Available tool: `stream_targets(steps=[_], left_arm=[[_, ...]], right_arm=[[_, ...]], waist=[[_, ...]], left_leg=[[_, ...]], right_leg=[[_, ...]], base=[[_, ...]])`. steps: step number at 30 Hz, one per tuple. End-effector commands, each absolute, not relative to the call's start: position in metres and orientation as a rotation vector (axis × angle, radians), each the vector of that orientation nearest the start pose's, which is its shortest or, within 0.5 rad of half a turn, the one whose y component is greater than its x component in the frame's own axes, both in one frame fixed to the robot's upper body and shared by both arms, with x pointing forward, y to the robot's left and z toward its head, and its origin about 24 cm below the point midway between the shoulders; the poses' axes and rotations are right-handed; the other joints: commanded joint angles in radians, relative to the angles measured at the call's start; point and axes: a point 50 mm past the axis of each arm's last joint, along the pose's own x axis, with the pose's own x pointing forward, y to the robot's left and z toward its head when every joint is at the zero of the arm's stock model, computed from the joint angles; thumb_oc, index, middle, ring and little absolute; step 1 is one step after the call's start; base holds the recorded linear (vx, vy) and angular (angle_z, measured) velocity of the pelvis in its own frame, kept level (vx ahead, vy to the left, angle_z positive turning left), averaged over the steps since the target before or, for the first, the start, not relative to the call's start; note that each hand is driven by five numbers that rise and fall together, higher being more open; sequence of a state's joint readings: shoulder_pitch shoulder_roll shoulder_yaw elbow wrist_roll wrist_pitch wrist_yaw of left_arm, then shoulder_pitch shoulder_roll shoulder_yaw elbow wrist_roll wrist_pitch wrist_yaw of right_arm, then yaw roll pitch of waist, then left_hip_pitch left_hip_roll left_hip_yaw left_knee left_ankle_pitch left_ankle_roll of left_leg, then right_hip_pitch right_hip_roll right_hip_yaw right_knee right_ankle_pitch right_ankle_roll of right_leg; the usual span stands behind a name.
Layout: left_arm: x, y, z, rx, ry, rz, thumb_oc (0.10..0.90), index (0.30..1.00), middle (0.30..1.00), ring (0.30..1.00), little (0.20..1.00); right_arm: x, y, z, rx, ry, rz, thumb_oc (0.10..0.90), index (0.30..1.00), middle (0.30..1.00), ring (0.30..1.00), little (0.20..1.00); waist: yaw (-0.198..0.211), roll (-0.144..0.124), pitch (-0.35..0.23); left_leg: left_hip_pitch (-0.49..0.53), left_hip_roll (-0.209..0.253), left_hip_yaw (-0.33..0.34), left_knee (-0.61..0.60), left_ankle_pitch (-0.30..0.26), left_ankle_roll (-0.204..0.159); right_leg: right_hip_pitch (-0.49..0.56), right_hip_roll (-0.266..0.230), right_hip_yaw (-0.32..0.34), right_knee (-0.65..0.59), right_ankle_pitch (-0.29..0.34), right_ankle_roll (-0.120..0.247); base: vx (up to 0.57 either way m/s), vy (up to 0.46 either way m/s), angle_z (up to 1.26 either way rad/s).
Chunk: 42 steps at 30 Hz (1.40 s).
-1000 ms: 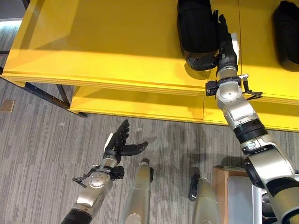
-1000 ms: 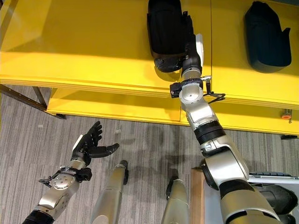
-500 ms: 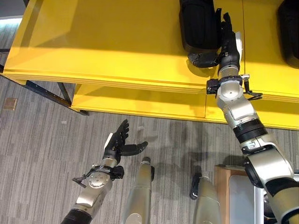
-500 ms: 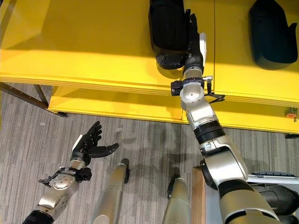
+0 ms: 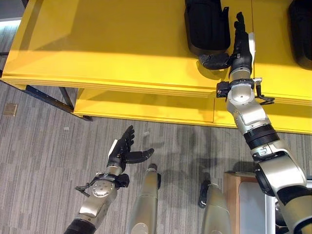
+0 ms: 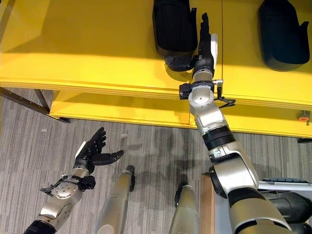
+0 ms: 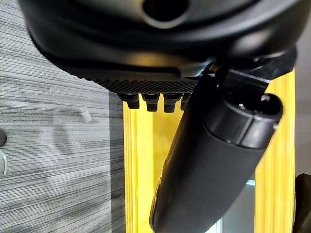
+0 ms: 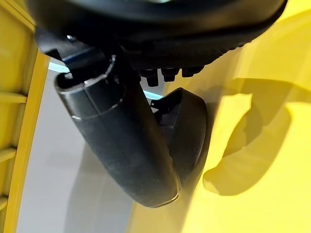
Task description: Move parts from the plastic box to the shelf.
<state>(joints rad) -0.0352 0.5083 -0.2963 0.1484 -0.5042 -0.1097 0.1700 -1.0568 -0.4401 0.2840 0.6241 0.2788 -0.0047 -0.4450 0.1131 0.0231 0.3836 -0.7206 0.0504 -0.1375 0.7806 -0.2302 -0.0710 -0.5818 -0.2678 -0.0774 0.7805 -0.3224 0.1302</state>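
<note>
A black moulded part [image 5: 206,24] lies on the top board of the yellow shelf [image 5: 107,44]. My right hand [image 5: 240,45] is open just to its right, fingers straight along the part's side and thumb stretched out by its near end. In the right wrist view the thumb lies close to the part [image 8: 190,128] over the yellow board [image 8: 262,170]. A second black part [image 6: 282,30] rests further right on the shelf. My left hand [image 5: 125,151] hangs open and empty over the floor.
The shelf has a lower yellow board [image 5: 146,107] and dark metal legs [image 5: 48,97] on the left. A light box [image 6: 282,187] with a dark part in it stands at the lower right. Grey striped carpet [image 5: 48,161] lies in front of the shelf.
My right hand has drawn slightly right, away from the black part, and its fingers have stayed open. The part stays on the shelf. The left hand has not moved.
</note>
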Motion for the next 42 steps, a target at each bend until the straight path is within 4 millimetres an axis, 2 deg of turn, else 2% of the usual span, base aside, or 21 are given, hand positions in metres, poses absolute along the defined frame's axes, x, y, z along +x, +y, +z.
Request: stream_targets(steps=[1, 12, 20, 21, 26, 29, 31, 33, 34, 37, 38, 42], left_arm=[[0.258, 0.206, 0.059, 0.045, -0.055, -0.023, 0.900, 1.000, 1.000, 1.000, 1.000], [0.256, 0.208, 0.056, 0.052, -0.047, 0.013, 0.900, 1.000, 1.000, 1.000, 1.000], [0.253, 0.209, 0.051, 0.057, -0.031, 0.029, 0.900, 1.000, 1.000, 1.000, 1.000], [0.252, 0.209, 0.051, 0.058, -0.034, 0.031, 0.900, 1.000, 1.000, 1.000, 1.000], [0.248, 0.210, 0.048, 0.060, -0.023, 0.036, 0.900, 1.000, 1.000, 1.000, 1.000], [0.245, 0.211, 0.045, 0.056, -0.011, 0.038, 0.900, 1.000, 1.000, 1.000, 1.000], [0.243, 0.211, 0.043, 0.050, -0.006, 0.040, 0.900, 1.000, 1.000, 1.000, 1.000], [0.239, 0.212, 0.038, 0.046, 0.011, 0.038, 0.900, 1.000, 1.000, 1.000, 1.000], [0.239, 0.212, 0.038, 0.046, 0.011, 0.038, 0.900, 1.000, 1.000, 1.000, 1.000], [0.233, 0.220, 0.034, 0.040, 0.020, 0.061, 0.900, 1.000, 1.000, 1.000, 1.000], [0.233, 0.220, 0.034, 0.040, 0.020, 0.061, 0.900, 1.000, 1.000, 1.000, 1.000], [0.222, 0.228, 0.024, 0.025, 0.055, 0.085, 0.900, 1.000, 1.000, 1.000, 1.000]], right_arm=[[0.367, -0.170, 0.326, -0.173, -0.802, -0.288, 0.900, 1.000, 1.000, 1.000, 1.000], [0.336, -0.162, 0.316, -0.219, -0.938, -0.245, 0.900, 1.000, 1.000, 1.000, 1.000], [0.316, -0.163, 0.293, -0.211, -0.974, -0.214, 0.900, 1.000, 1.000, 1.000, 1.000], [0.311, -0.162, 0.282, -0.193, -0.956, -0.190, 0.900, 1.000, 1.000, 1.000, 1.000], [0.300, -0.164, 0.248, -0.131, -0.880, -0.122, 0.900, 1.000, 1.000, 1.000, 1.000], [0.286, -0.165, 0.216, -0.056, -0.794, -0.049, 0.900, 1.000, 1.000, 1.000, 1.000], [0.282, -0.166, 0.208, -0.031, -0.770, -0.034, 0.900, 1.000, 1.000, 1.000, 1.000], [0.271, -0.173, 0.180, 0.010, -0.672, 0.002, 0.900, 1.000, 1.000, 1.000, 1.000], [0.271, -0.173, 0.179, 0.010, -0.672, 0.002, 0.900, 1.000, 1.000, 1.000, 1.000], [0.253, -0.188, 0.148, 0.047, -0.551, 0.029, 0.900, 1.000, 1.000, 1.000, 1.000], [0.253, -0.188, 0.148, 0.047, -0.551, 0.029, 0.900, 1.000, 1.000, 1.000, 1.000], [0.228, -0.209, 0.101, 0.097, -0.356, 0.013, 0.900, 1.000, 1.000, 1.000, 1.000]], waist=[[0.014, -0.005, -0.048], [-0.012, -0.020, -0.063], [-0.031, -0.030, -0.072], [-0.038, -0.033, -0.073], [-0.053, -0.038, -0.078], [-0.069, -0.043, -0.083], [-0.075, -0.046, -0.087], [-0.094, -0.052, -0.096], [-0.094, -0.052, -0.096], [-0.126, -0.052, -0.116], [-0.126, -0.052, -0.118], [-0.164, -0.045, -0.160]], left_leg=[[-0.002, 0.038, 0.009, 0.035, -0.031, 0.028], [0.008, 0.048, 0.012, 0.020, -0.029, 0.027], [0.021, 0.056, 0.014, 0.009, -0.028, 0.025], [0.028, 0.059, 0.013, 0.002, -0.024, 0.024], [0.054, 0.068, 0.018, -0.030, -0.009, 0.018], [0.090, 0.079, 0.022, -0.071, 0.013, 0.011], [0.103, 0.082, 0.024, -0.086, 0.021, 0.008], [0.154, 0.098, 0.032, -0.147, 0.048, -0.002], [0.157, 0.098, 0.032, -0.149, 0.049, -0.002], [0.246, 0.126, 0.050, -0.271, 0.107, -0.020], [0.247, 0.126, 0.050, -0.279, 0.114, -0.019], [0.395, 0.172, 0.087, -0.482, 0.205, -0.040]], right_leg=[[0.086, 0.020, -0.005, 0.012, -0.026, -0.066], [0.092, 0.022, -0.006, 0.003, -0.024, -0.066], [0.096, 0.029, -0.001, -0.003, -0.023, -0.065], [0.100, 0.030, -0.001, -0.008, -0.020, -0.065], [0.122, 0.034, -0.004, -0.036, -0.011, -0.064], [0.149, 0.039, -0.006, -0.068, 0.003, -0.061], [0.158, 0.042, -0.006, -0.080, 0.009, -0.061], [0.194, 0.055, -0.009, -0.130, 0.030, -0.056], [0.196, 0.055, -0.009, -0.131, 0.030, -0.056], [0.252, 0.072, -0.009, -0.224, 0.064, -0.044], [0.252, 0.072, -0.010, -0.230, 0.069, -0.044], [0.339, 0.105, -0.005, -0.364, 0.116, -0.032]], base=[[0.00, 0.000, 0.00], [0.00, 0.000, 0.00], [0.00, 0.000, 0.00], [-0.01, -0.008, -0.03], [-0.02, -0.023, -0.09], [-0.03, -0.036, -0.04], [-0.01, -0.034, -0.08], [-0.01, -0.045, -0.03], [-0.01, -0.037, 0.00], [0.01, -0.040, -0.11], [0.02, -0.034, -0.24], [0.06, -0.053, -0.22]])
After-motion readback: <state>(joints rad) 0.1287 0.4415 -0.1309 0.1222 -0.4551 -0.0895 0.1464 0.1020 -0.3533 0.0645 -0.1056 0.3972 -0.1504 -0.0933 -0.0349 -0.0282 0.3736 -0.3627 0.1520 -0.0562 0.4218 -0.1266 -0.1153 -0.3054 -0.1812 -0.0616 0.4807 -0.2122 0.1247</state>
